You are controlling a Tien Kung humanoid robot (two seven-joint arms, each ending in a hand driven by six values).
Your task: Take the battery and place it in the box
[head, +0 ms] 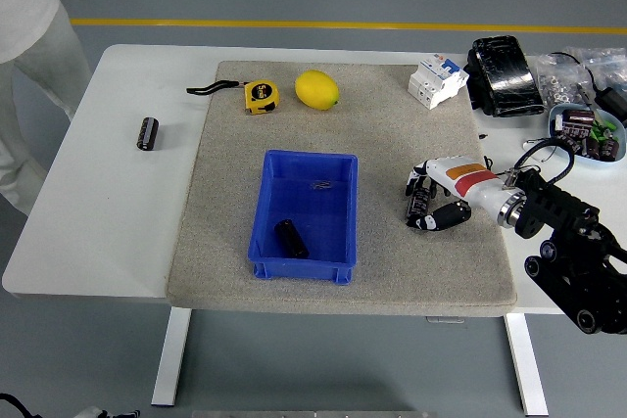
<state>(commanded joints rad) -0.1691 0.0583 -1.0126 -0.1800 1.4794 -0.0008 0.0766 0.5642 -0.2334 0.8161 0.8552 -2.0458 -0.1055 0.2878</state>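
A person in white clothing [29, 56] stands at the far left corner of the white bench [108, 232], hands not seen. One dark battery [147, 133] lies on the bare bench surface left of the grey mat [392, 134], well apart from everything else. On the mat's far edge sit a yellow tape measure [260, 96] with its black strap trailing left, and just beside it a lemon [316, 89]. The blue box [338, 227] rests on the mat near its front edge; a second battery [290, 240] lies inside it, tilted, in the near left part of the floor. A white circuit breaker [436, 79] stands at the mat's far right corner. Right of the box, the right hand [436, 205] rests low over the mat, its fingers [421, 203] curled together around a small dark cylindrical battery-like item; whether that item touches the mat cannot be told. On the bench at far right are a black wrapped pack [505, 75] and a tray of small parts [586, 131].
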